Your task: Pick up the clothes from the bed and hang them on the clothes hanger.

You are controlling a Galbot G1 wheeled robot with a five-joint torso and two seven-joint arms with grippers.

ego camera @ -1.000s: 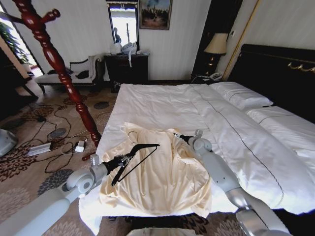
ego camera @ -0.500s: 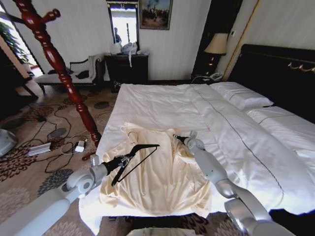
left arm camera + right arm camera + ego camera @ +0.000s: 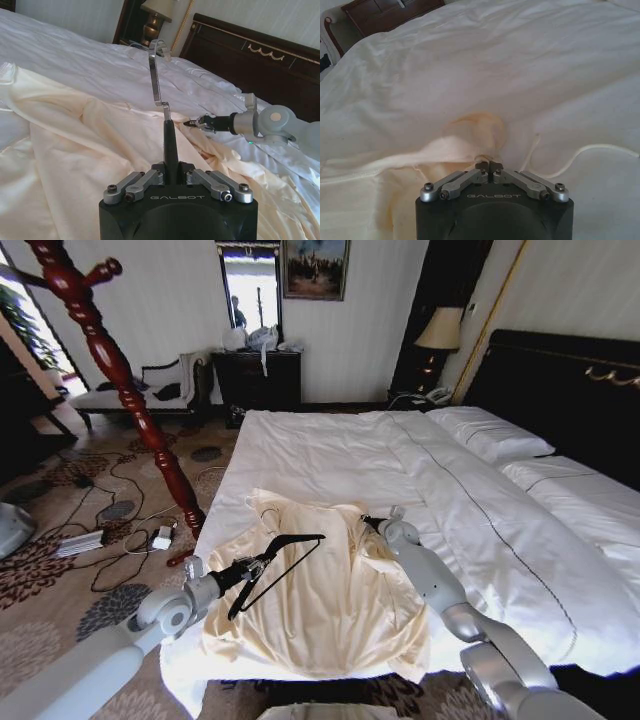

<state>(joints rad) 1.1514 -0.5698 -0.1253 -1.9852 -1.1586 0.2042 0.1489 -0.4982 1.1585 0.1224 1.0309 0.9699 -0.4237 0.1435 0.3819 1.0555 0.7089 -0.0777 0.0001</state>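
The clothes [image 3: 330, 600], a cream silky shirt, lie spread flat on the near left part of the bed [image 3: 330, 445]. Just above the shirt's left half my left gripper [image 3: 260, 563] is shut on the black clothes hanger [image 3: 300, 537]. In the left wrist view the hanger's stem [image 3: 170, 140] rises from the closed fingers and its silver hook [image 3: 156, 75] points up. At the shirt's right shoulder edge my right gripper [image 3: 369, 522] is shut, pinching a raised fold of the cream fabric [image 3: 475, 132]. The left wrist view shows that same right gripper [image 3: 192, 123] farther off.
A tall dark-red wooden coat stand [image 3: 130, 390] rises left of the bed, with cables and a power strip [image 3: 80, 542] on the carpet by its foot. White pillows [image 3: 490, 435] and the black headboard [image 3: 570, 380] are at the right.
My right gripper came down onto the shirt's shoulder and closed, bunching the fabric there. The left arm and hanger have stayed put.
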